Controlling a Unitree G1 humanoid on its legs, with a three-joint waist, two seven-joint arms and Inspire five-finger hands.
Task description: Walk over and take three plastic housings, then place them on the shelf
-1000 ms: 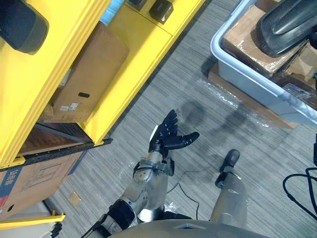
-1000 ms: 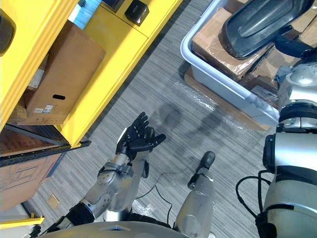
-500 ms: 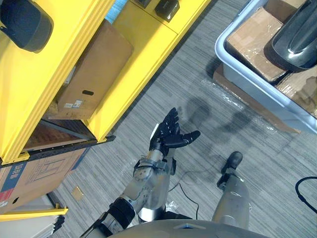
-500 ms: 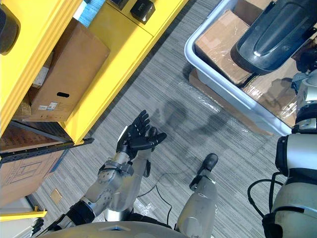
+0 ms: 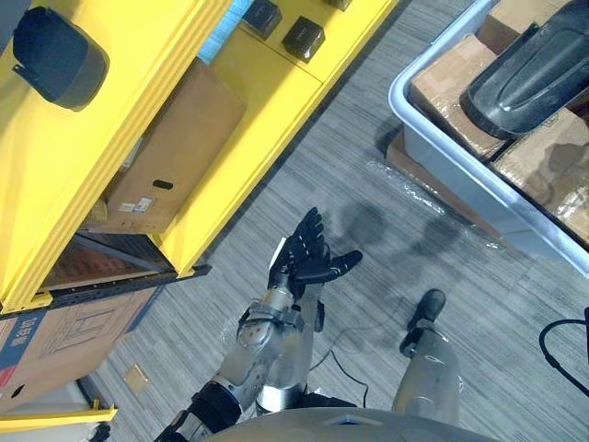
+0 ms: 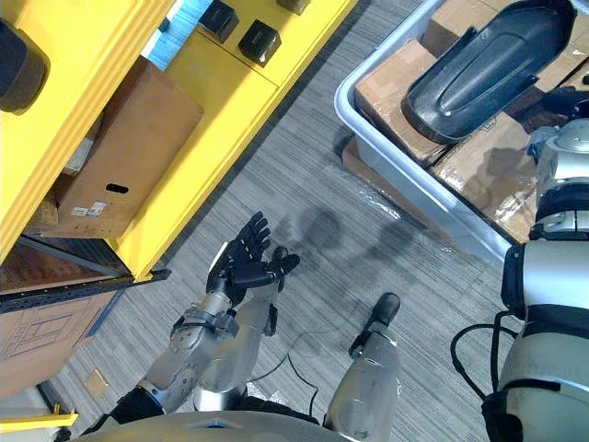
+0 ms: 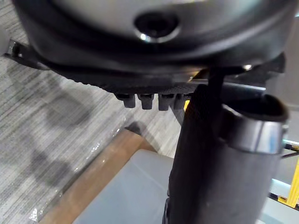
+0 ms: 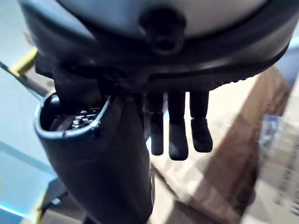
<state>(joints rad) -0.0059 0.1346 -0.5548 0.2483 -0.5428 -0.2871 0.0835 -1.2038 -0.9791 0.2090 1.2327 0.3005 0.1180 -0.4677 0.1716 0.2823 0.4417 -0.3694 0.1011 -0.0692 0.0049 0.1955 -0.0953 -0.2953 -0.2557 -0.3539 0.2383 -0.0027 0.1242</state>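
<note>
At my far left stands the yellow shelf (image 5: 258, 92), with a dark rounded piece (image 5: 57, 55) lying on its upper level, a cardboard box (image 5: 175, 138) tucked in a lower bay, and two small black boxes (image 5: 302, 37) on the ledge further along. Just beside the shelf's edge my left hand (image 5: 304, 262) hangs over the grey carpet (image 5: 350, 157), palm facing sideways, fingers (image 5: 308, 230) straight and spread, with nothing in it. Further right sits the grey tote (image 5: 433, 120) on a wooden board (image 5: 428, 184); inside it are wrapped cartons (image 5: 451, 78), and the long black plastic housing (image 6: 479, 69) lies across them, tilted. At the far right my right hand (image 8: 117, 154) is above the cartons in the tote, near the housing's end; its fingers (image 8: 177, 133) hang straight and relaxed, gripping nothing. I cannot tell whether it touches the housing.
</note>
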